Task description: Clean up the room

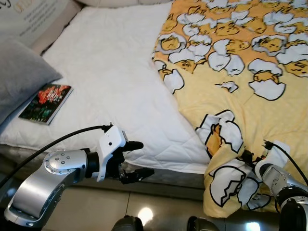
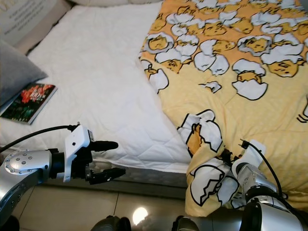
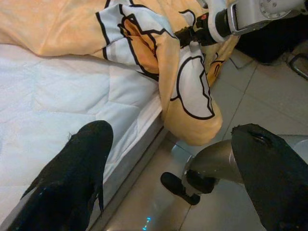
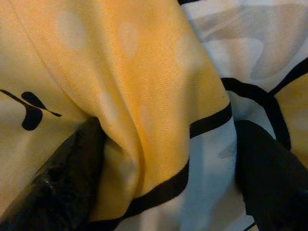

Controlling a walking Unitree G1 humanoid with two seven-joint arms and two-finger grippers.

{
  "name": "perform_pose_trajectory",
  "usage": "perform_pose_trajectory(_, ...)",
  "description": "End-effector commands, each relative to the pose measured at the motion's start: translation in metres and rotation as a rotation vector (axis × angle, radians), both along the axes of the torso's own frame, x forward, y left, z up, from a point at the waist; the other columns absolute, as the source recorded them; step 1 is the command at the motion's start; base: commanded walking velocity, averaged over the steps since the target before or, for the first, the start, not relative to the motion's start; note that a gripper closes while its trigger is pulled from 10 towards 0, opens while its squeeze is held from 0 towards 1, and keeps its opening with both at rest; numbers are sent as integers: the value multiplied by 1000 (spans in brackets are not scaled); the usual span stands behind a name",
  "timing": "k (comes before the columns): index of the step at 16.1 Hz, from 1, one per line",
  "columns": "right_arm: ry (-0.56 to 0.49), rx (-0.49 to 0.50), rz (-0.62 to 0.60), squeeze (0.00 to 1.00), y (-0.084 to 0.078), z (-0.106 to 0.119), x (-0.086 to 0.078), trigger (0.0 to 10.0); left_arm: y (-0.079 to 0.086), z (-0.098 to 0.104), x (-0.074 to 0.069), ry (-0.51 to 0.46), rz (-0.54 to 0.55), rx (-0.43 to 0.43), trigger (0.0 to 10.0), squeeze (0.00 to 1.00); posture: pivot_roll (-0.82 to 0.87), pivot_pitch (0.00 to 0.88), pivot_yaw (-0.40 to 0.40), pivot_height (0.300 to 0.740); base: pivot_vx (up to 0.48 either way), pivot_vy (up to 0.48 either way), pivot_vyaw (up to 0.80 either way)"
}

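Note:
A yellow blanket [image 1: 240,96] printed with white eggshell figures covers the right half of the bed, and its corner [image 1: 226,187] hangs over the front edge. My right gripper [image 1: 248,156] is pushed into that corner. In the right wrist view its fingers [image 4: 62,187] stand wide apart, so the gripper is open, with a bunched fold of blanket [image 4: 154,96] between them. My left gripper [image 1: 146,159] is open and holds nothing. It hovers just off the bed's front edge, left of the hanging corner. A dark book [image 1: 46,102] lies on the white mattress cover [image 1: 110,82] at the left.
A grey pillow [image 1: 19,77] rests at the bed's left side, beside the book. Glossy tile floor [image 1: 96,211] runs along the bed's front, with my feet [image 1: 127,224] on it. A pale cushion with printed words lies at the far left.

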State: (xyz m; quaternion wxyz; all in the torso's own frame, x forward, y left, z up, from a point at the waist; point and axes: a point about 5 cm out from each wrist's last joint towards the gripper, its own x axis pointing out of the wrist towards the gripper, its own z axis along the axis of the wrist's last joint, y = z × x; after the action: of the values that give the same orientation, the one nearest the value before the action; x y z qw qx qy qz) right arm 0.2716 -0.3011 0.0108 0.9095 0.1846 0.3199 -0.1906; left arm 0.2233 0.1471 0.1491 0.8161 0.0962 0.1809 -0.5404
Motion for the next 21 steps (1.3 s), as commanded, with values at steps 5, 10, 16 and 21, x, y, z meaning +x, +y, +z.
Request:
perform_pose_trajectory(5,31,65,8,0,13,-12,-5,0,4,6,-4,-18,12,22,10000,596,137,182,85,740,0,0,0)
perform_pose_trajectory(10,42,62,73,0,21,-17,-8,0,1,6,-1,-40,18,26,10000,180,126,147,68,740,0,0,0)
perform_pose_trajectory(16,19,63,276,0,32,-16,-4,0,-3,7,6,-76,34,14,10000,78,92,105,49,740,0,0,0)
perform_pose_trajectory(21,4,-2,734,0,59,-11,-1,0,-6,4,11,-96,46,5,10000,0,55,71,25,740,0,0,0)
